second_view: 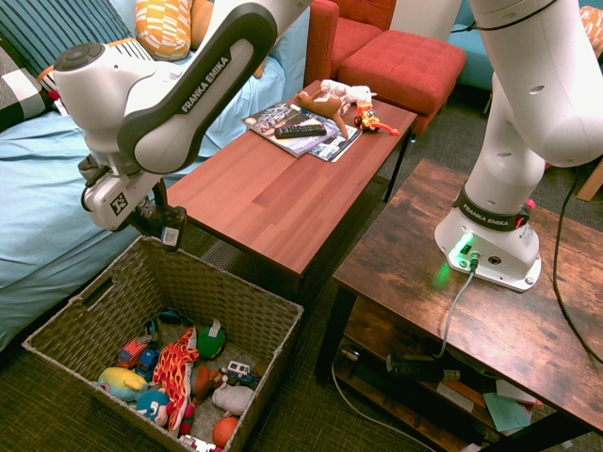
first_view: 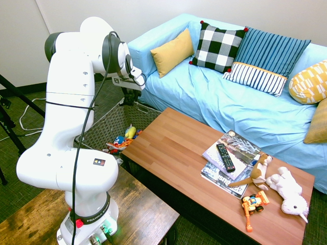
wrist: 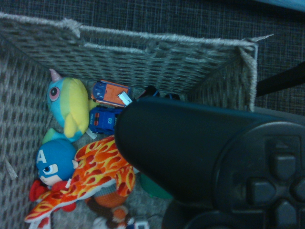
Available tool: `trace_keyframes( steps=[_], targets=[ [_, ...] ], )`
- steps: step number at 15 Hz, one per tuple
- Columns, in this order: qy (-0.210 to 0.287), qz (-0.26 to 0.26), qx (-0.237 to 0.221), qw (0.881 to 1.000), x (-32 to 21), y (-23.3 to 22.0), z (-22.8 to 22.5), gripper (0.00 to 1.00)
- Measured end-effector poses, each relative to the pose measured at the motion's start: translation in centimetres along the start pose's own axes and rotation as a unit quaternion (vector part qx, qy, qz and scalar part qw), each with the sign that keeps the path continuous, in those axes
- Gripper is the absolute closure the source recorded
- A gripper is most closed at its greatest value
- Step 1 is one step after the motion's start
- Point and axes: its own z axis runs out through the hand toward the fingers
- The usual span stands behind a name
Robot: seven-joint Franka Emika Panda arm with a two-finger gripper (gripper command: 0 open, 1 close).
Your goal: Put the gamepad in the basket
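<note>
Second exterior view shows the white arm, lettered "FRANKA EMIKA", holding its gripper (second_view: pixel 168 231) just above the far rim of the large grey-brown woven wicker basket (second_view: pixel 254 315) of toys. The small black plastic gamepad (wrist: pixel 224 167) fills the wrist view over the basket, seemingly clamped between the jaws, though the fingers are poorly seen. A plush head there bears an "A".
</note>
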Motion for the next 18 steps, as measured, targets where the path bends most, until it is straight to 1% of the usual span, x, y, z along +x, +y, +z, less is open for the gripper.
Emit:
trace_keyframes(
  steps=[4, 6, 9, 10, 14, 18],
  targets=[
    [-0.029, -0.001, 0.006, 1.0, -3.9, -2.2, 7.8, 1.0],
    [-0.043, 0.007, 0.004, 0.999, -4.6, -2.9, 11.0, 1.0],
    [-0.055, 0.018, 0.005, 0.998, -4.7, -3.7, 14.6, 1.0],
    [-0.058, 0.019, 0.005, 0.998, -4.7, -3.9, 15.4, 0.0],
    [-0.067, 0.021, 0.007, 0.998, -4.5, -4.7, 17.4, 0.0],
    [-0.069, 0.021, 0.005, 0.997, -4.4, -5.0, 17.7, 0.0]
  ],
)
